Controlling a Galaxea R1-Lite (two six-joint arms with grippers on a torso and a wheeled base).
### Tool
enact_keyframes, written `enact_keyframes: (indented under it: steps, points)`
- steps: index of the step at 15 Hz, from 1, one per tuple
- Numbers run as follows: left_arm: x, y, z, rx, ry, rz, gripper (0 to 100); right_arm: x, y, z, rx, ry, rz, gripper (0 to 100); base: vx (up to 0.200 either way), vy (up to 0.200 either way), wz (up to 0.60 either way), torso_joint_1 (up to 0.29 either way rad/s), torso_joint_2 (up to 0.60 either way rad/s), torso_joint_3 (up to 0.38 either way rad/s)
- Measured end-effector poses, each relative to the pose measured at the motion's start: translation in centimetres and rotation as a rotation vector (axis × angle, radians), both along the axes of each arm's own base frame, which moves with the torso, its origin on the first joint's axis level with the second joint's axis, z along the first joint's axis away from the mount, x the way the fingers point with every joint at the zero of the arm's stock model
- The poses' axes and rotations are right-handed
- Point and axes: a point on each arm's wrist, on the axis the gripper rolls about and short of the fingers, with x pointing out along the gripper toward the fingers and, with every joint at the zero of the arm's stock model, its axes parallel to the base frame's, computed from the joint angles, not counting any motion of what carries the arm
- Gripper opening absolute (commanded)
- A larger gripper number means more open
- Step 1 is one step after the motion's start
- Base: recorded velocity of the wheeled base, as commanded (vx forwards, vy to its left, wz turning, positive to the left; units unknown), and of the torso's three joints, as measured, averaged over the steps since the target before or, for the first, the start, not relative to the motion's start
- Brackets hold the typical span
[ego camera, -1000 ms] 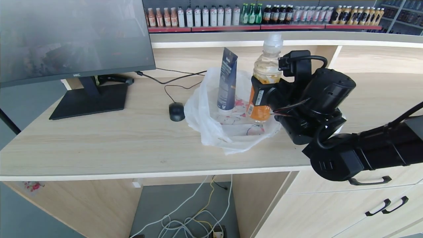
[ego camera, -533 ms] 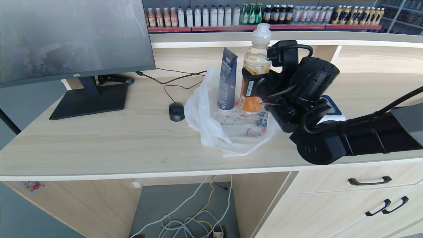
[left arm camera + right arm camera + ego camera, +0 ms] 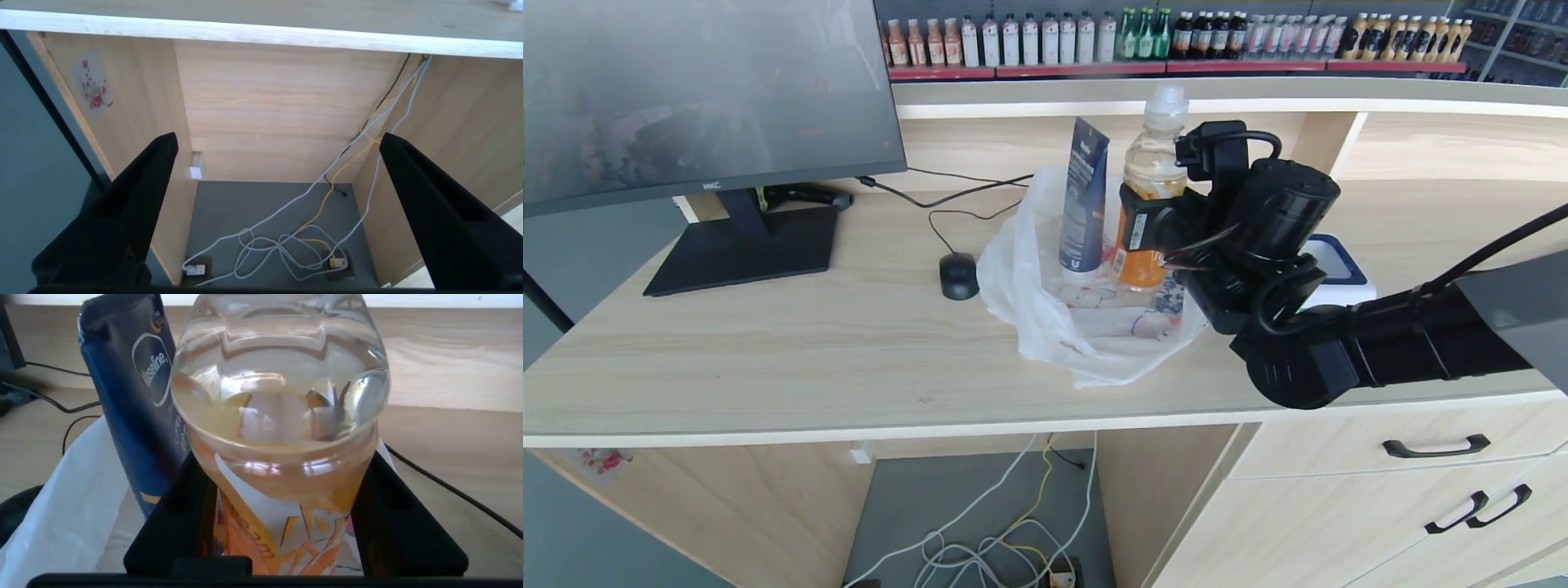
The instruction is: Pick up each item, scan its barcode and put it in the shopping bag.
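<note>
Right pincer (image 3: 1152, 233) clamped on juice bottle (image 3: 1150, 167) at shopping bag (image 3: 1029, 302); left pincer (image 3: 278, 139) empty.
Head view: bottle upright in the pincer, base in the bag's mouth, blue tube (image 3: 1085, 196) just beside. Left wrist view: pincer spread wide below the table (image 3: 245, 31) edge. Right wrist view: fingers (image 3: 163, 531) flank the bottle's label.

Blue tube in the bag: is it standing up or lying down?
Standing up. The blue tube stands on its cap inside the white shopping bag, crimped end pointing up.
</note>
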Motion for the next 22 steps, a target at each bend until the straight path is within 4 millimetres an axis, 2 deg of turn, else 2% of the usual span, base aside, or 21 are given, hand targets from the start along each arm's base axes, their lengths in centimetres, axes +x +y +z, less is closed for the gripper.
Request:
enact_keyframes:
  steps: [22]
  points:
    - [0.0, 0.0, 0.0, 0.0, 0.0, 0.0, 100, 0.4, -0.4, -2.2, -0.034, 0.06, -0.01, 0, 0.0, 0.0, 0.0, 0.0, 0.0, 0.0]
